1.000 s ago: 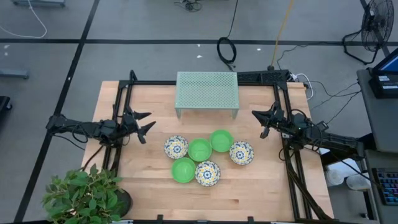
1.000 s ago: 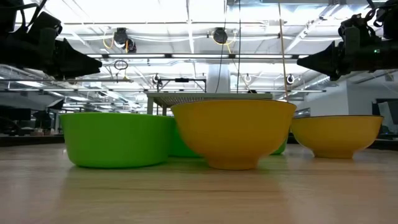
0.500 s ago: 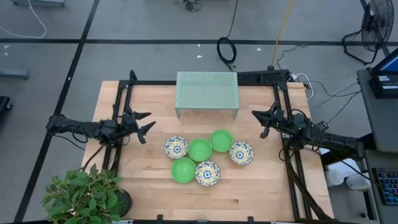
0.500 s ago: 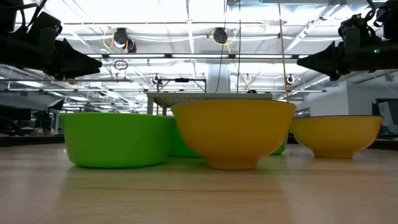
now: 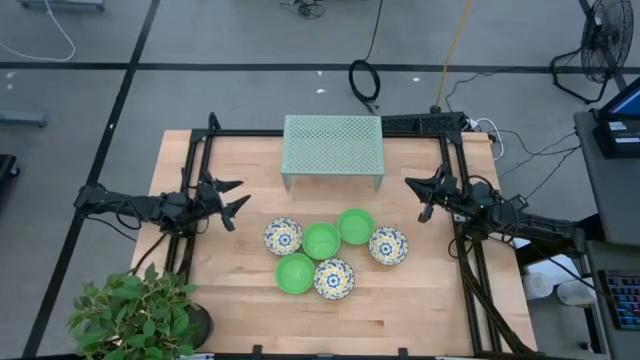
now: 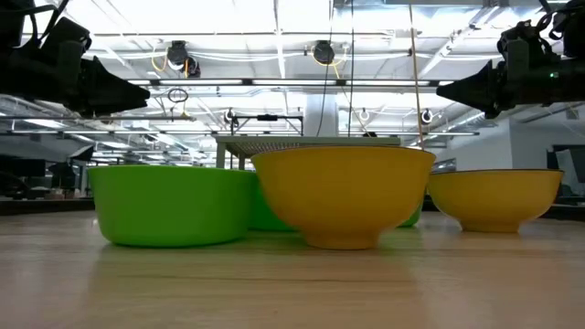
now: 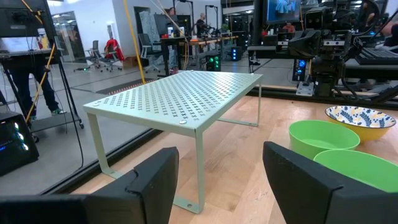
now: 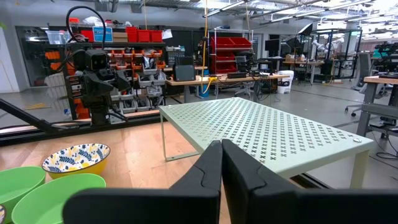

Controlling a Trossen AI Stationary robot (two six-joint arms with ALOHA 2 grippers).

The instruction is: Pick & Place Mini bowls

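sitting upright with rims facing up, six bowls are clustered on the table [image 5: 230, 290] in front of the rack [image 5: 333, 147], near the middle. being round, they are showing no long axis. three are green: one [image 5: 356, 225] nearest the rack, one [image 5: 321, 240] just beside it toward the left arm, and one [image 5: 295, 273] nearer the front edge. three are patterned: one [image 5: 283, 236] at the cluster's left end, one [image 5: 388, 244] at its right end, and one [image 5: 334, 278] at the front beside the lowest green bowl. neighbours are lying touching or nearly touching; which, cannot be told.

the left gripper [image 5: 234, 197] is hovering over the table's left side, apart from the bowls, its fingers spread wide and holding nothing. the right gripper [image 5: 415, 197] is hovering over the right side, near the rack's corner, its fingers pressed together on nothing.

a plant [image 5: 135, 310] is standing at the front left corner.
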